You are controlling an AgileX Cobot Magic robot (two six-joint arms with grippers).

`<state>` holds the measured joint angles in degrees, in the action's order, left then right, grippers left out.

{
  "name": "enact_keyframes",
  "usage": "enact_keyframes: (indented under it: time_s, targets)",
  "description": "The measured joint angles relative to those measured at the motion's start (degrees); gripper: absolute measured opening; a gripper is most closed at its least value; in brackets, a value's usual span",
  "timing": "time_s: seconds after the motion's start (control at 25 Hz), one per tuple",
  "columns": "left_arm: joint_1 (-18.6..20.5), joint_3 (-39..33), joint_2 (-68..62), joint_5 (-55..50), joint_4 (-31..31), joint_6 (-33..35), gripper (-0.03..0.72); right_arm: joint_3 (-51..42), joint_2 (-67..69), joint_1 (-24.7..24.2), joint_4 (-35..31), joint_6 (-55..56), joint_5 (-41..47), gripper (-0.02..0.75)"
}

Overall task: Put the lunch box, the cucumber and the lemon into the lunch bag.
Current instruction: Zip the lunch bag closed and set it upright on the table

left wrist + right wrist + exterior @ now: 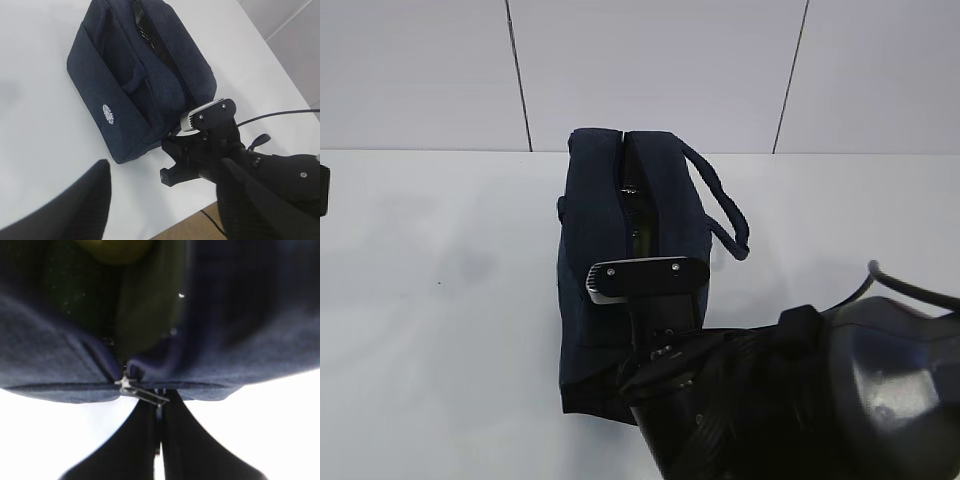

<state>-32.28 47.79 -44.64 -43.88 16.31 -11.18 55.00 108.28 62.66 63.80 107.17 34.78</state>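
The dark navy lunch bag [595, 260] stands mid-table with its top zipper partly open; it also shows in the left wrist view [130, 85]. My right gripper [159, 401] is at the bag's near end, shut on the silver zipper pull [144, 393]. Through the opening in the right wrist view I see the yellow lemon [117, 249], the dark green cucumber [75, 290] and a pale olive-green surface [150, 305] that may be the lunch box lid. My left gripper [160, 215] hovers open and empty above the table, left of the bag.
The bag's loop handle [725, 210] hangs to the right. The right arm [820, 390] fills the lower right of the exterior view. The white table's near edge [185, 222] lies just below the left gripper. A dark part [323, 190] shows at the left edge.
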Motion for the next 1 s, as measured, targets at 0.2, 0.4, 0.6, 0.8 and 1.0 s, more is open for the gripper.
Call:
enact_keyframes:
  time_s: [0.2,0.4,0.6,0.8,1.0]
  targets:
    - [0.00,0.00,0.00,0.00,-0.35,0.00,0.465,0.00,-0.72,0.00,-2.04,-2.34,0.99,0.020]
    - [0.00,0.00,0.00,-0.09,-0.71,0.00,0.465,0.00,-1.93,0.00,-5.62,-8.28,1.36,0.020]
    - [0.00,0.00,0.00,-0.09,-0.91,0.00,0.465,0.00,-4.99,0.00,-8.35,-13.31,1.85,0.020]
    - [0.00,0.00,0.00,-0.09,-1.03,0.00,0.465,0.00,-7.91,0.00,-12.44,-19.36,2.62,0.020]
    - [0.00,0.00,0.00,-0.09,-1.47,0.00,0.465,0.00,-10.22,0.00,-15.06,-23.90,4.33,0.020]
